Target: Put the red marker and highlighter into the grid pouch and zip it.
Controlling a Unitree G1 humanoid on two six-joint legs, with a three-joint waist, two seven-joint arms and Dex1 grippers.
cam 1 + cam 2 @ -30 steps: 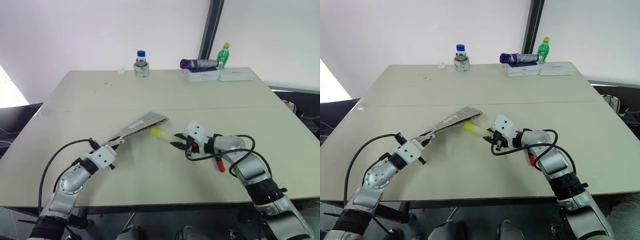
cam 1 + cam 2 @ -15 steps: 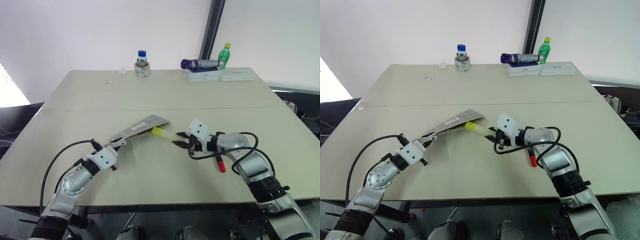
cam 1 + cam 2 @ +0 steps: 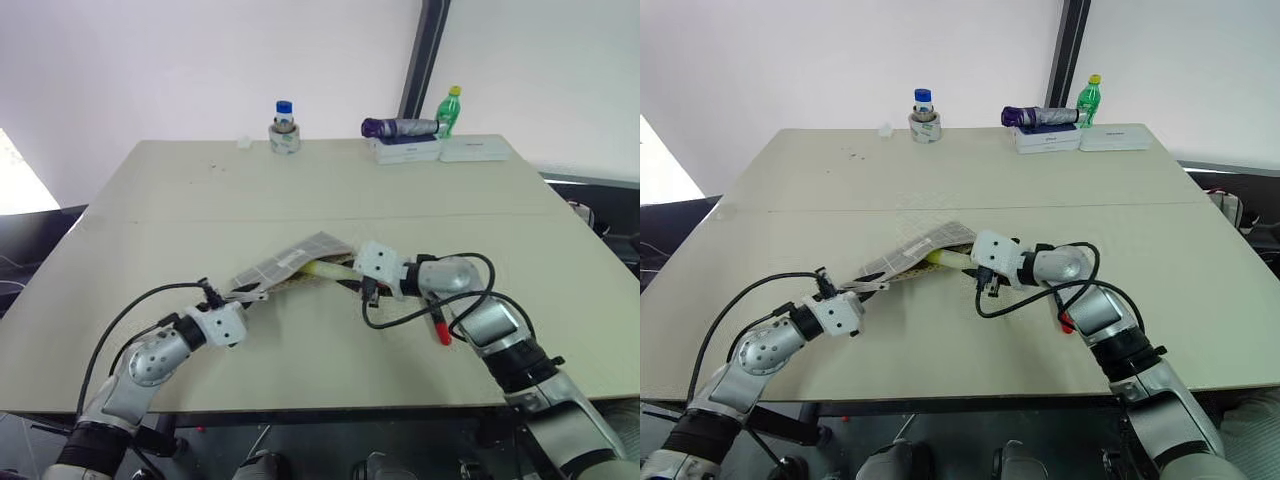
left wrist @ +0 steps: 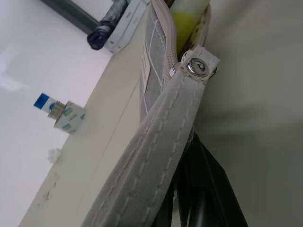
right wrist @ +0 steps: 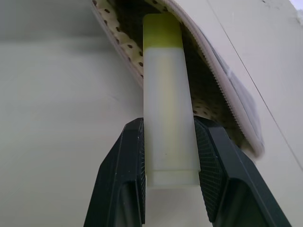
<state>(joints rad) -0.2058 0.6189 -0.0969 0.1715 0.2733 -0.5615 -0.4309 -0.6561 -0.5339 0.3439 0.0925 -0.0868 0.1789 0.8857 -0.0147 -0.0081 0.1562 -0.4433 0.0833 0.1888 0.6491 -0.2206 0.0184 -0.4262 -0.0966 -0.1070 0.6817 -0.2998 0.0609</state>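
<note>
Right pincer angled down, highlighter entering grid pouch.

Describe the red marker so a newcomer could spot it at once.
Start at the beige table and go to its near right part. The red marker lies beside the right arm, part hidden. It is slim and red, unlike the stubby yellow highlighter nearby.

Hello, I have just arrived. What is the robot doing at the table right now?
The robot is filling the grid pouch. Its left gripper is shut on the pouch's strap end and holds the pouch up off the table. Its right gripper grips the highlighter and has its yellow cap end inside the open mouth of the pouch. The red marker lies on the table beside the right arm.
</note>
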